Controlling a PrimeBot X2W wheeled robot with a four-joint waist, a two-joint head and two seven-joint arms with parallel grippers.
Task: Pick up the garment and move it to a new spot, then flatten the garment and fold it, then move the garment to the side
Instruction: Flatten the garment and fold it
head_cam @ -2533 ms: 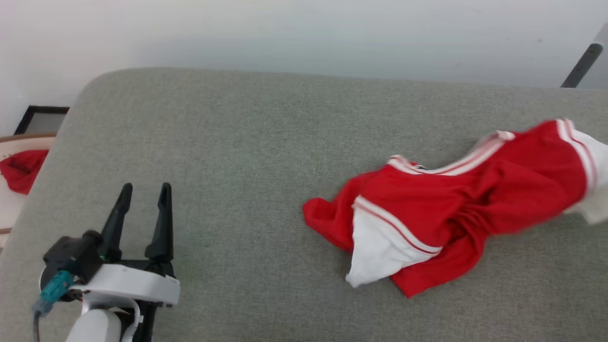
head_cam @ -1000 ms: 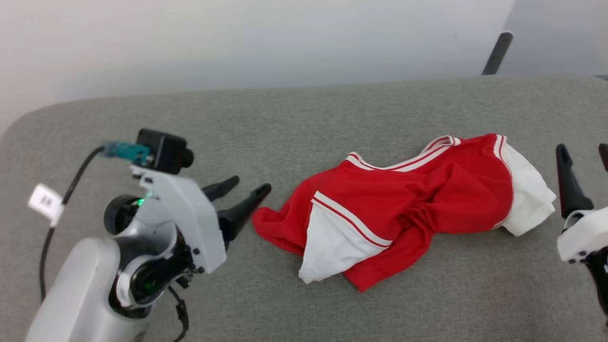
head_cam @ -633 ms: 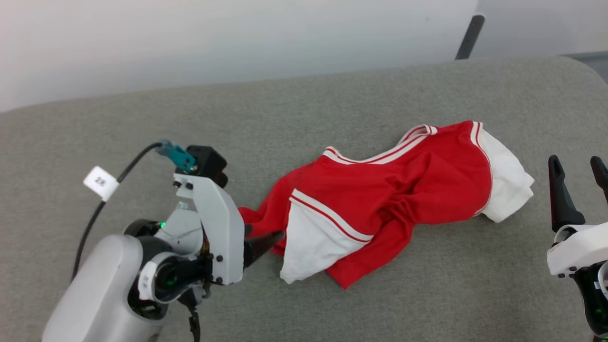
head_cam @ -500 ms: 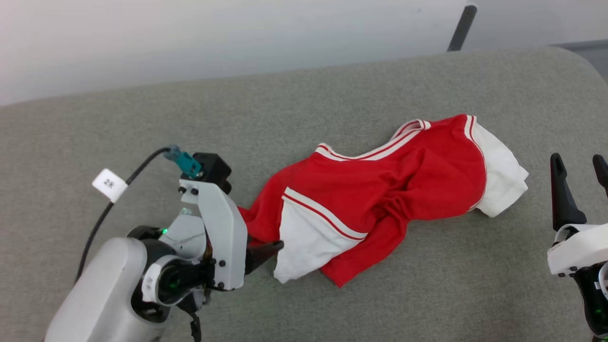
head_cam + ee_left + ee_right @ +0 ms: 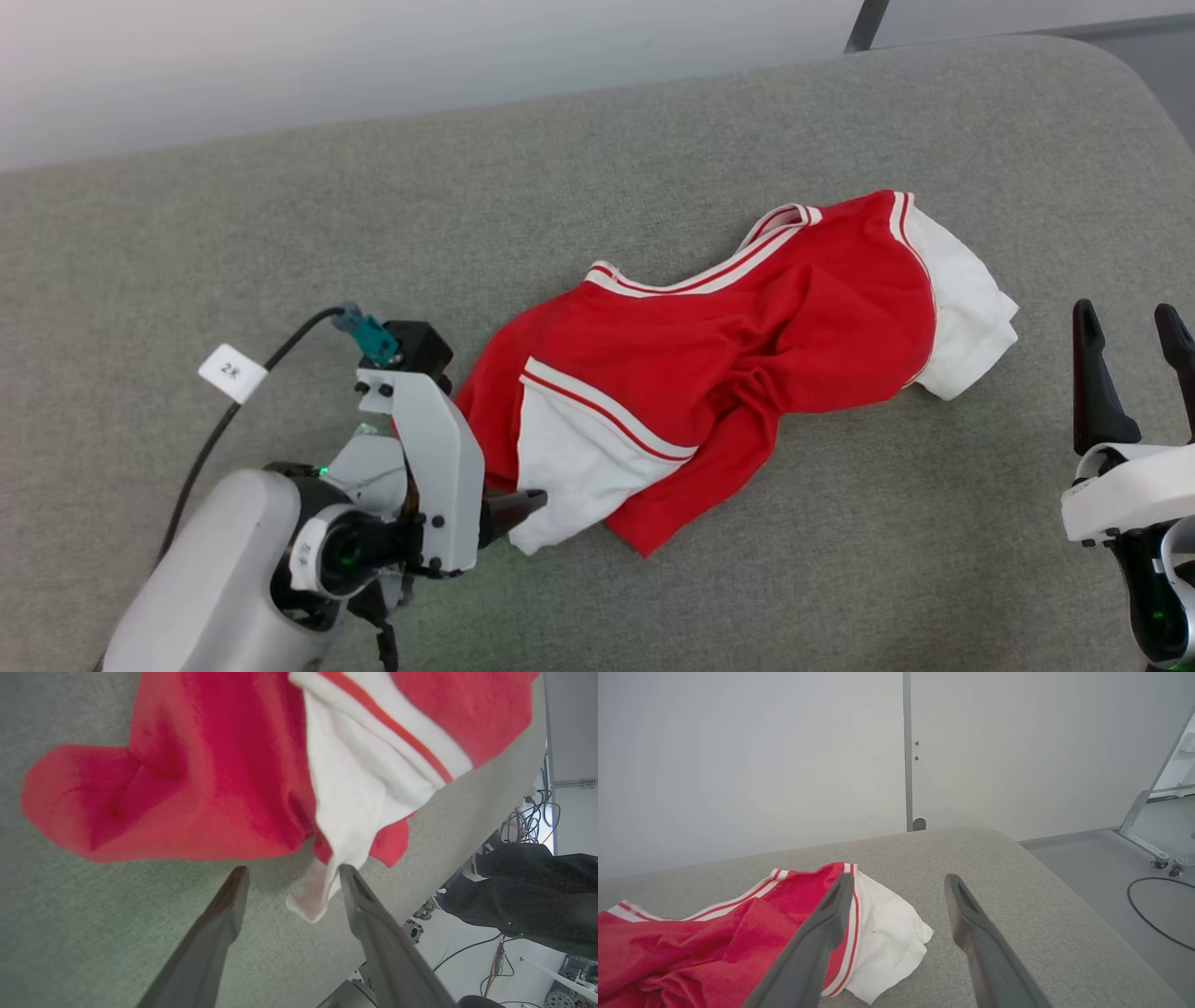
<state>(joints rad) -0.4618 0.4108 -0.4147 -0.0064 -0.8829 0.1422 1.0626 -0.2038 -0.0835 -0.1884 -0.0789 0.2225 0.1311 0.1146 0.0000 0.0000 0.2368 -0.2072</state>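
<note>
The fingers of the left gripper [image 5: 293, 871], mostly hidden by its wrist from above, are spread astride the white sleeve corner of the crumpled garment [image 5: 747, 359]; those of the right gripper [image 5: 1124, 315] are held open, apart.

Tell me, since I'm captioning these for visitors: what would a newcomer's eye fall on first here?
The crumpled red garment with white sleeves, lying across the middle of the grey cushion, stands out at once. Next comes the left claw, open at the garment's left end with a white sleeve corner between its fingers. The right claw stands open off the garment's right end, touching nothing.
</note>
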